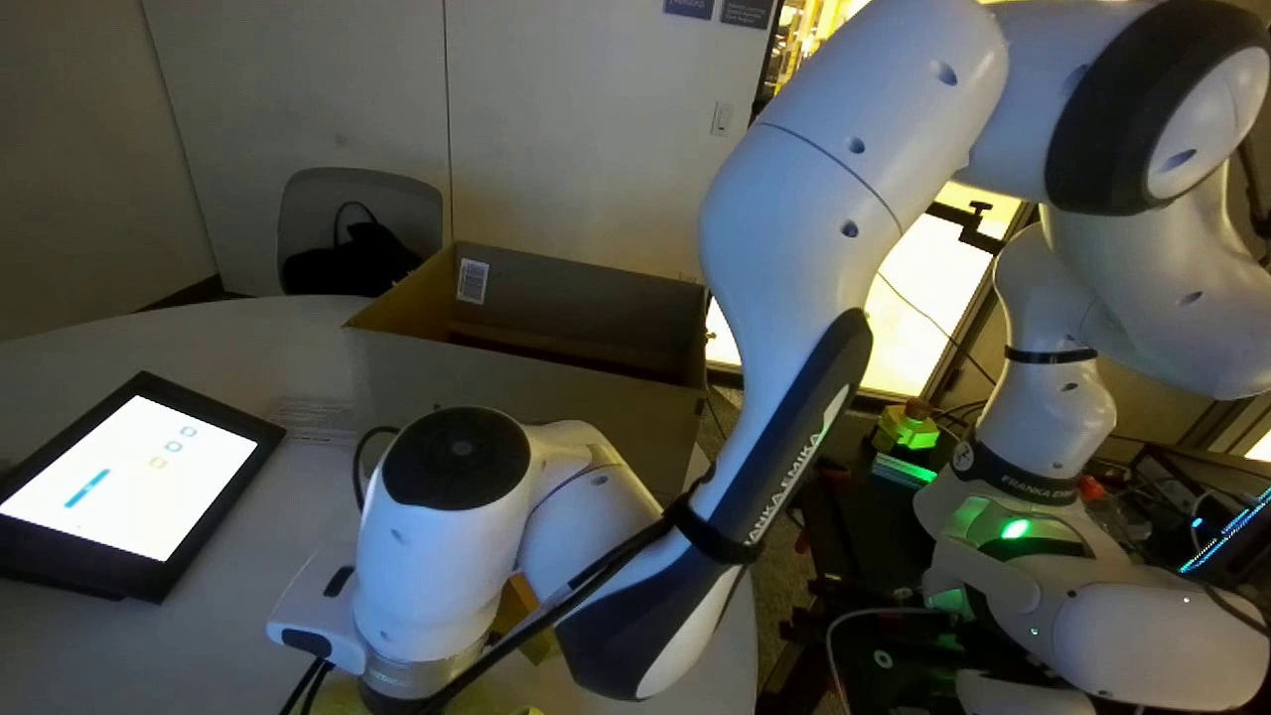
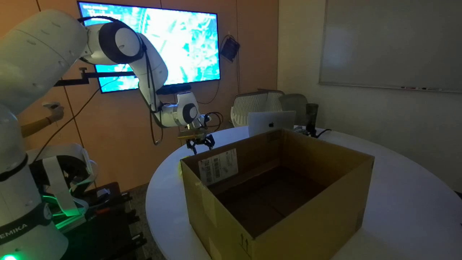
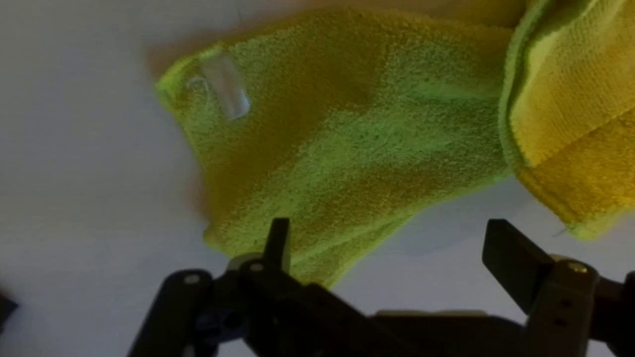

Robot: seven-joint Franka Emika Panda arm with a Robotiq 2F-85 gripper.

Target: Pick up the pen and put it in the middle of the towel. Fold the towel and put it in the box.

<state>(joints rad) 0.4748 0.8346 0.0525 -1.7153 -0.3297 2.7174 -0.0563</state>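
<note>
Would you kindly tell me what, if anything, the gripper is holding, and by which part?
Nothing is held: the gripper stands open, and the towel lies ungripped.

box open above, walls blocking sideways

In an exterior view I've got my gripper hanging, jaws spread, beyond the labelled side of the cardboard box. Box sits on the round table, silver laptop behind it, wall screen lit.

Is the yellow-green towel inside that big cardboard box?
No, in the wrist view the towel lies on the white table, in front of the gripper's open jaws.
</note>
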